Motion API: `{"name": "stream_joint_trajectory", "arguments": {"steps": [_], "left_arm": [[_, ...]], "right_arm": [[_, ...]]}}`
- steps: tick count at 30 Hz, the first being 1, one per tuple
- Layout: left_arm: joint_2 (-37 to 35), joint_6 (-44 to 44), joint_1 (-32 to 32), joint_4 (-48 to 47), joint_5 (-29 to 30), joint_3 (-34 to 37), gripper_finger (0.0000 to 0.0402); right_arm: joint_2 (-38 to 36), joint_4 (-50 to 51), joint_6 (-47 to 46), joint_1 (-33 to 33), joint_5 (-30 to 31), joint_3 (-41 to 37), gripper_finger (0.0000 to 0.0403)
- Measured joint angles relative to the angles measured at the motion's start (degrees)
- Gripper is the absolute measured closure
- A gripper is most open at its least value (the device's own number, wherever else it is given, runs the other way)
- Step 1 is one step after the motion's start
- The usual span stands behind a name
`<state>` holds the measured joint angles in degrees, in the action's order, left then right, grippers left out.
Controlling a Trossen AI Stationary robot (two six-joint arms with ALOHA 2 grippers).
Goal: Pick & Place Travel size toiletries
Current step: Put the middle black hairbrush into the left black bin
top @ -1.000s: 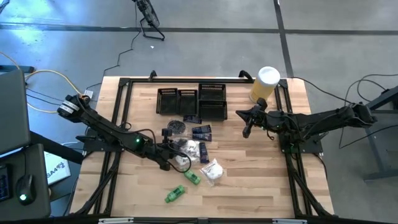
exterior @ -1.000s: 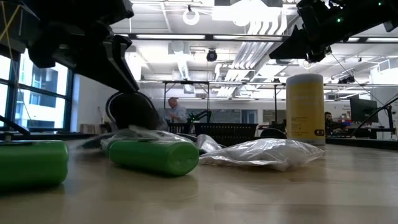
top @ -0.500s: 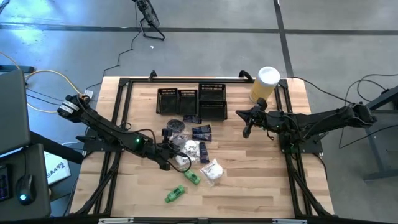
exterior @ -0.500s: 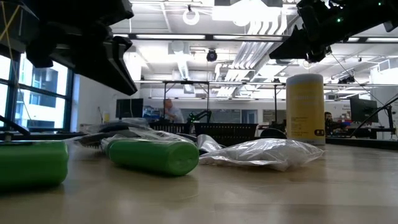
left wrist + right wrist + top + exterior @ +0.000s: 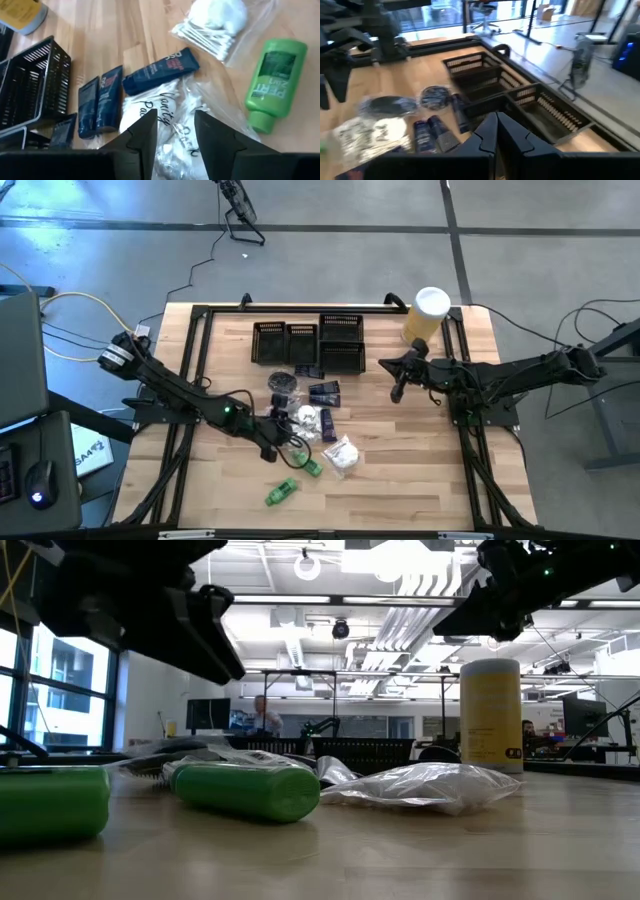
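Several toiletries lie clustered near the middle of the table [image 5: 400,480], toward its front edge, in front of the black mesh trays [image 5: 310,345]. Your left gripper [image 5: 174,131] hangs over the crinkly white vanity packet [image 5: 150,107], fingers parted with a gap between them and nothing held. Beside that packet lie three navy tubes [image 5: 160,71], a clear bag of cotton swabs [image 5: 212,27] and a green bottle [image 5: 275,80]; a second green bottle [image 5: 282,491] sits closer to the front edge.

Handling, as judgement: the vanity packet looks light, soft and slippery, likely to crumple or slide, so pinch it across a flat middle section, not at a loose film edge. The swab bag is equally limp; take the bunched contents, not the film. The green bottles look stiff and rounded; grip across the body, since they may roll. The navy tubes are flat and squeezable; close on the broad faces.

Your right gripper [image 5: 496,132] waits above the table's right side near the yellow canister [image 5: 425,315], fingers pressed together, empty.
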<state>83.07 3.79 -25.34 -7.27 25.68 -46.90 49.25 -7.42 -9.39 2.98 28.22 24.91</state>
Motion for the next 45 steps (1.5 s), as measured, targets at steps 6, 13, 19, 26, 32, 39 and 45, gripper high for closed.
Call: {"name": "stream_joint_trajectory", "arguments": {"steps": [6, 13, 19, 26, 32, 39, 45], "left_arm": [[2.9, 2.9, -5.1, -3.4, 7.0, -5.3, 0.0317], [3.4, -5.4, -8.7, -22.0, 9.4, -9.8, 0.0374], [3.4, -8.5, -8.6, -26.6, 7.6, -9.5, 0.0388], [3.4, -7.0, -6.4, -26.8, 5.5, -9.3, 0.0323], [4.2, -2.4, -5.4, -30.5, 2.3, -9.3, 0.0244], [5.7, -8.4, -5.4, -40.0, 0.5, -9.4, 0.0244], [7.5, -9.9, -5.4, -41.5, 1.0, -9.3, 0.0261]], "right_arm": [[0.0, 0.0, 0.0, 0.0, -2.9, 0.0, 0.0401], [0.0, 0.0, 0.0, 0.0, -2.9, 0.0, 0.0401], [0.0, 0.0, 0.1, 0.0, -2.9, 0.0, 0.0401], [0.0, 0.0, 0.2, 0.0, -2.8, 0.0, 0.0401], [0.0, 0.0, 0.2, 0.0, -2.9, 0.0, 0.0401], [0.0, 0.5, 0.2, 0.0, -2.9, 0.0, 0.0401], [0.0, 0.7, 0.2, 0.0, -2.9, 0.0, 0.0401]]}}
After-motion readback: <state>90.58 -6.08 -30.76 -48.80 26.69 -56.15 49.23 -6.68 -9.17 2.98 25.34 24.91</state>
